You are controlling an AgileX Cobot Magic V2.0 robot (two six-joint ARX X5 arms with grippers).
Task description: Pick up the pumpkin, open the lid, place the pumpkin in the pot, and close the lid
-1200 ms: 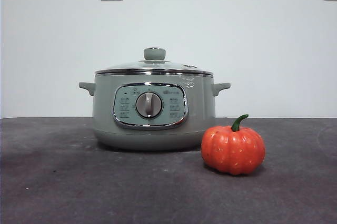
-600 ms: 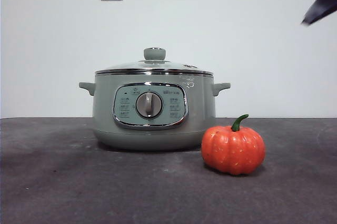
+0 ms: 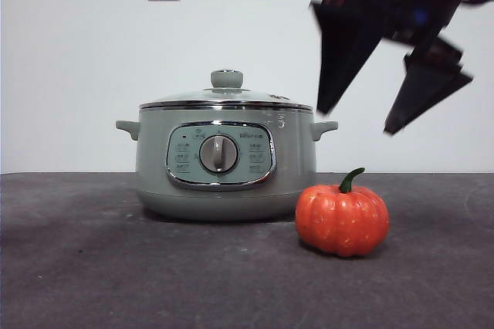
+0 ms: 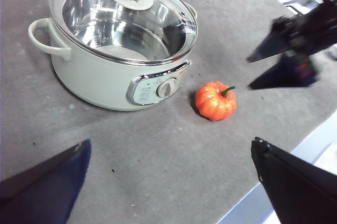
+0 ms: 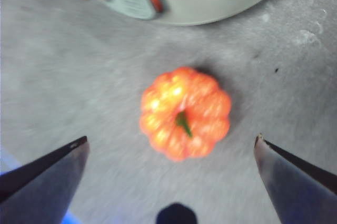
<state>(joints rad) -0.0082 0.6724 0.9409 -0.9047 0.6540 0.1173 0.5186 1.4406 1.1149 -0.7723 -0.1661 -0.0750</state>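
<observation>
Here the small glossy orange ribbed pumpkin with a curved green stem sits on the dark grey table, just beside the pale sage-green pot, whose clear glass lid is on. The right gripper hangs above it, fingers apart, its top cut off. The left gripper, fingers spread, is well apart.

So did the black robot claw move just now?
Yes. The right end effector has come down from the top right corner toward the pumpkin, now level with the pot.
</observation>
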